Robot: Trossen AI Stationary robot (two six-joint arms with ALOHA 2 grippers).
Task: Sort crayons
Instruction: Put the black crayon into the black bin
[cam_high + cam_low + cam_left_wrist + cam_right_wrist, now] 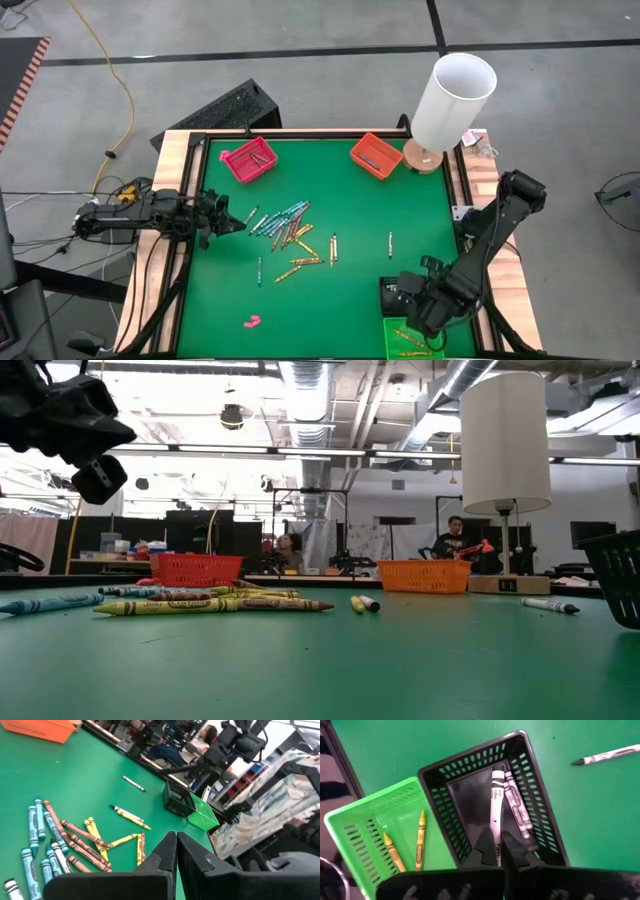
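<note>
Green felt covers the table [360, 200], with grey floor around it and a busy workshop beyond in the low view. Most of the crayons [290, 232] lie in a loose heap at centre-left of the high view, teal ones toward its upper left and yellow, orange and reddish ones fanned out below; a few strays sit apart, including 1 white crayon [390, 243] right of centre. In the right wrist view 2 white-grey crayons lie in the black tray [470, 765] and 2 yellow ones in the green tray [365, 815] beside it. A red tray [249, 160] and an orange tray [376, 156] stand near the top edge of the table, a white lamp [450, 100] at upper right, a small pink lump [252, 321] at lower left.

Each crayon looks light, stiff and paper-wrapped, likely to roll on the felt and to snap if pinched hard, so I would take 1 across its middle, jaws square to its length, choosing a stray before the tangled heap.

The left gripper [237, 224] hovers at the heap's left edge with its jaws pressed together and nothing between them. The right gripper [501, 851] hangs over the black tray at the lower right of the high view, jaws closed on a white crayon
</note>
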